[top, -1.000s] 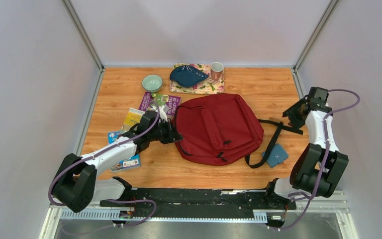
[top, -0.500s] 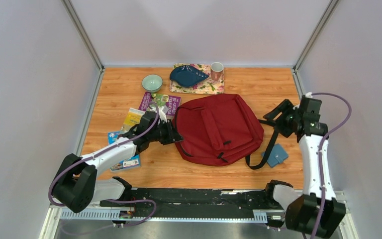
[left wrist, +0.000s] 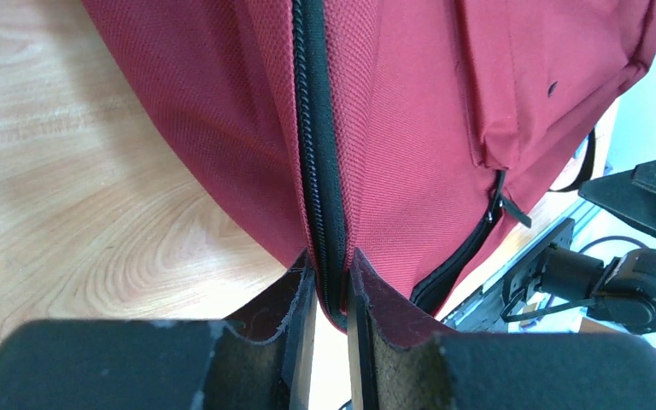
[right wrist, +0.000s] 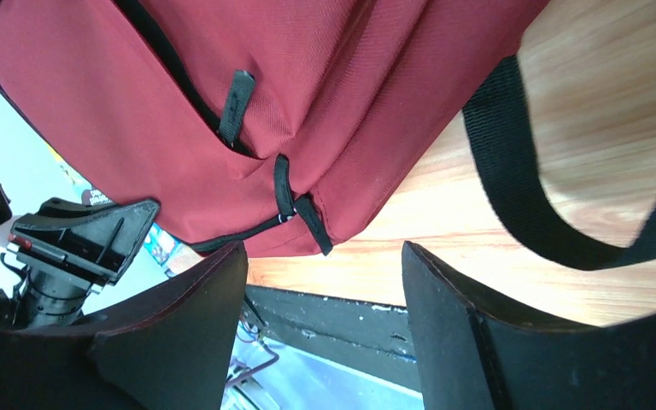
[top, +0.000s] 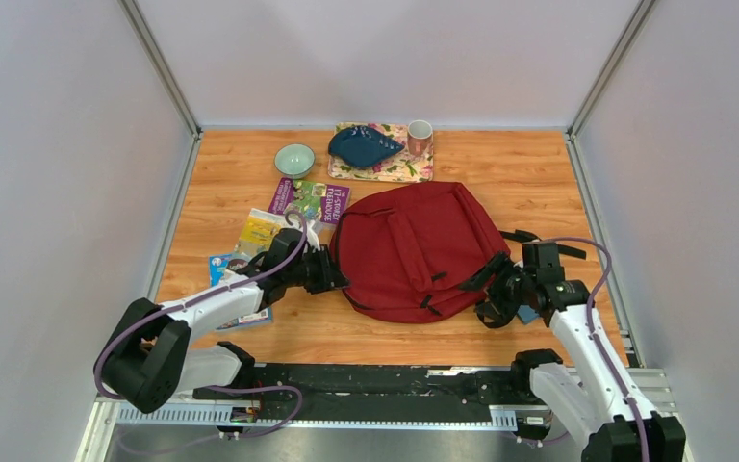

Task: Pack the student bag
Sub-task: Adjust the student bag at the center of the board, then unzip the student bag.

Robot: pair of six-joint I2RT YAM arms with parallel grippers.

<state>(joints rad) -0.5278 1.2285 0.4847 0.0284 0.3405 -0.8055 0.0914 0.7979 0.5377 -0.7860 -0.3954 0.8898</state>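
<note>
Zipper duty, by the look of it. Looking down at the student bag (top: 414, 245), flat in the middle of the table (top: 500, 183), front pocket up, main compartment apparently not yet opened. Over on its left edge, seeing the left gripper (top: 332, 274) nipped narrowly onto the black zipper seam (left wrist: 318, 171), red fabric drawn up into a ridge between the pads. At the near right corner, finding the right gripper (top: 489, 289) spread wide and holding nothing, framing two zipper pulls (right wrist: 303, 209) close to a loose black strap (right wrist: 512, 171).

To do this well:
- Keep the left pinch firm, seam taut and raised.
- Bring the right jaws onto one pull tab only, not the pair and not the strap.
- Close fully before tugging.
- Draw along the line of the zipper rather than upward, or risk dragging the whole bag across the wood.
- Worth watching for fabric bunching near the corner, too.

Against a second ago: big swing in from the far right edge of the table for the right arm, now low beside the bag with jaws spread wider. Little change on the left, just drawn a touch nearer the base, tugging the bag's left edge along slightly.
</note>
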